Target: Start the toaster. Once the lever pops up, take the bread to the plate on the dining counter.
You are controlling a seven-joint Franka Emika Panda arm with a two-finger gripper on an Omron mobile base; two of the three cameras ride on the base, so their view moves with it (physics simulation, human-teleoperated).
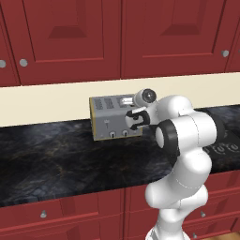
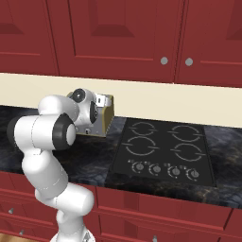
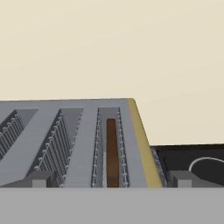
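The silver-grey toaster (image 1: 108, 115) stands at the back of the black worktop (image 1: 56, 159), against the wall. My gripper (image 1: 133, 122) is right at its front right corner and covers the lever there. In the hand view I look along the toaster's (image 3: 78, 131) top slots. The dark brown bread (image 3: 112, 153) sits deep in the rightmost slot. My gripper (image 3: 111, 181) is open, its fingertips (image 3: 39, 179) straddling that slot with nothing between them. From the right, my hand hides most of the toaster (image 2: 107, 113). The plate and the dining counter are out of view.
A black cooktop (image 2: 163, 149) with several burners and knobs lies just right of the toaster. Red wall cabinets (image 1: 117, 33) hang above a cream backsplash (image 1: 47, 101). Red drawers (image 1: 70, 211) run under the worktop's front edge.
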